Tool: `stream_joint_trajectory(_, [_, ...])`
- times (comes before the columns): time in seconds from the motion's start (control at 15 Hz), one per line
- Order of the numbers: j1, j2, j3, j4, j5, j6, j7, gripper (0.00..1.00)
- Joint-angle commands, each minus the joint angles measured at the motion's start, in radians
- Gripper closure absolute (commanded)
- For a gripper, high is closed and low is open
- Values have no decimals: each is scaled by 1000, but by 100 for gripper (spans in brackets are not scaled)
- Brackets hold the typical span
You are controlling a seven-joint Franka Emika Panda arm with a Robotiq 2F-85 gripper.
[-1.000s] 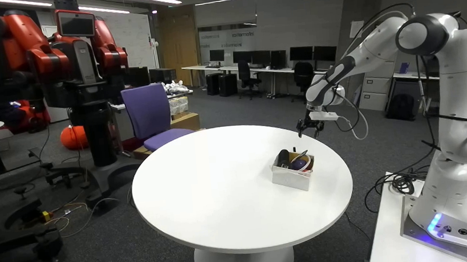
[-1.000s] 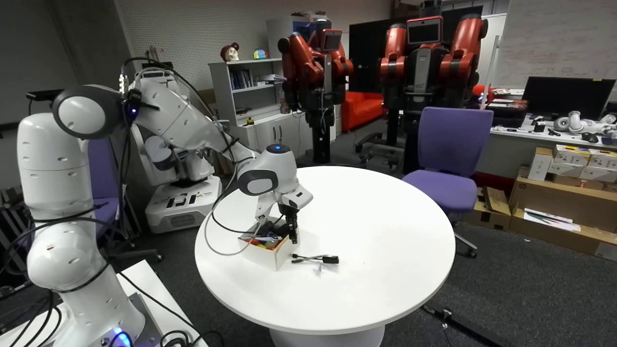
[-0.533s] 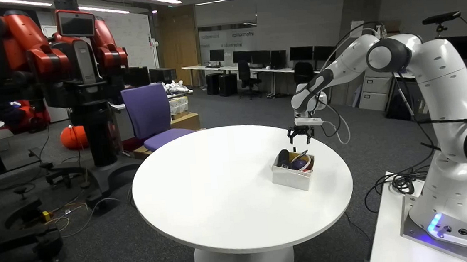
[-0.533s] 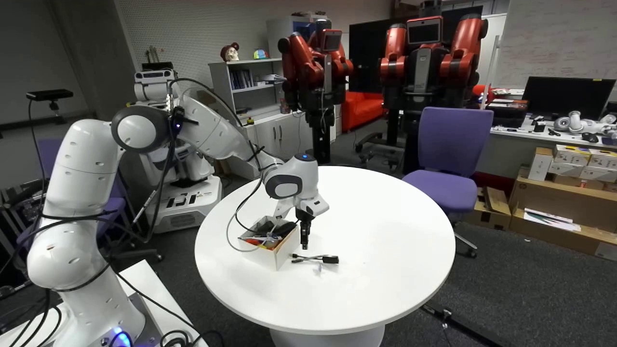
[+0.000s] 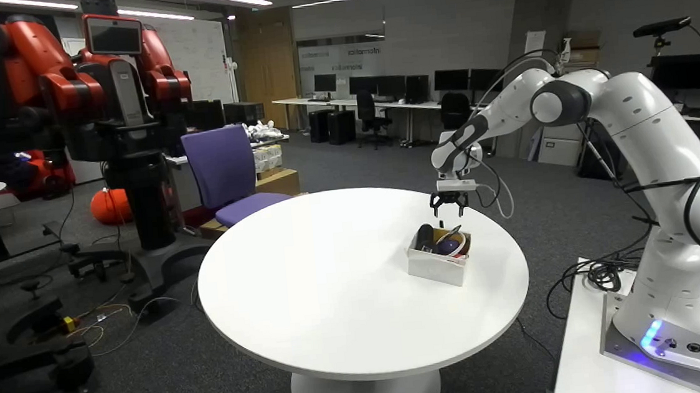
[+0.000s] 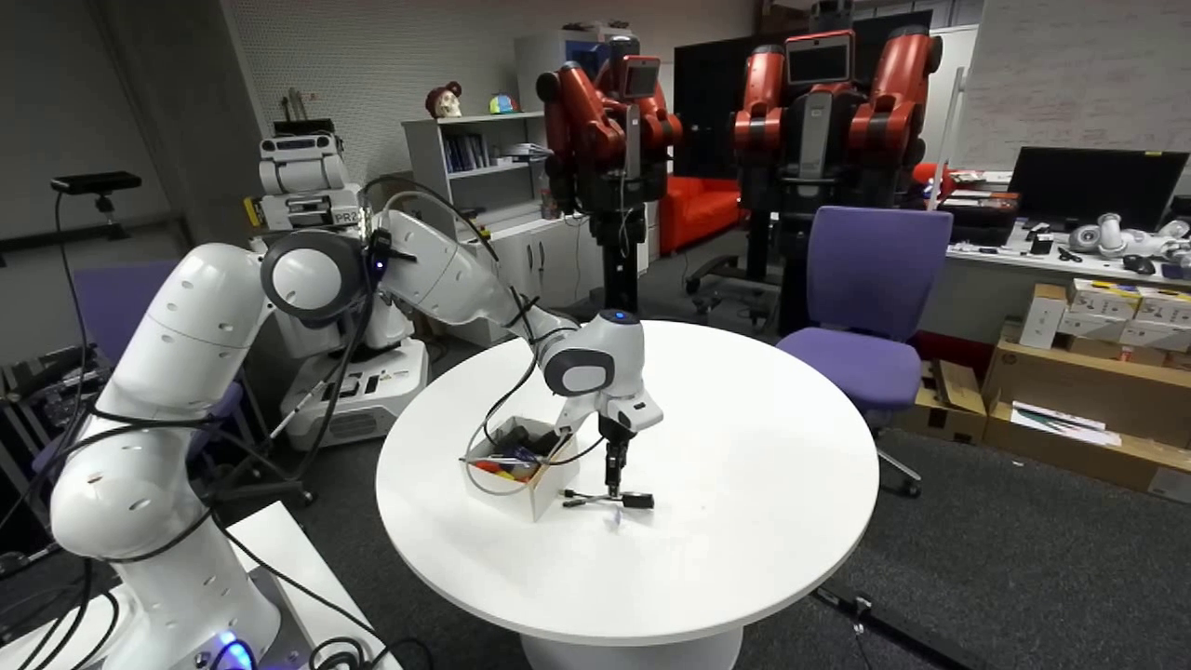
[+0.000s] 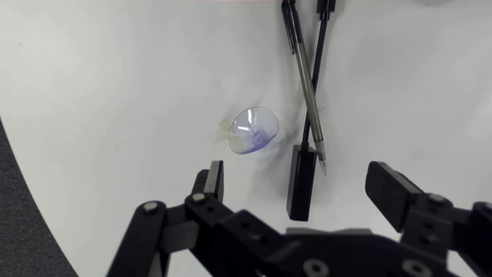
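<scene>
My gripper (image 7: 296, 179) is open and empty, pointing down just above the white round table. A black adapter with a short cable (image 7: 301, 188) lies between its fingers, not visibly touched. A grey see-through pen (image 7: 307, 84) lies crossed over the cable, its tip beside the adapter. A clear, purple-tinted suction cup (image 7: 253, 130) lies left of them in the wrist view. In an exterior view the gripper (image 6: 614, 486) is right over the adapter (image 6: 638, 501). In an exterior view the gripper (image 5: 449, 213) is behind the box, which mostly hides these small things.
A white open box (image 5: 434, 268) stands on the round table (image 5: 306, 275) close to the gripper, holding a black item (image 5: 425, 237), a purple ball (image 5: 448, 247) and other odds and ends. The box (image 6: 549, 489) is left of the gripper. A purple chair (image 6: 851, 368) stands behind the table.
The arm has reached out and lowered; the open gripper has moved from beside the box to over the adapter, slowing in the last half second. Box and table items have not moved.
</scene>
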Motion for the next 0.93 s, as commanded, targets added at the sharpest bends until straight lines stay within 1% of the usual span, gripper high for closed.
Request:
stream_joint_trajectory(0.0, [-14, 73, -13, 109, -5, -23, 56, 0])
stream_joint_trajectory(0.4, [-6, 168, -32, 208, -19, -21, 135, 0])
stream_joint_trajectory(0.87, [1, 229, -41, 250, -46, -12, 159, 0])
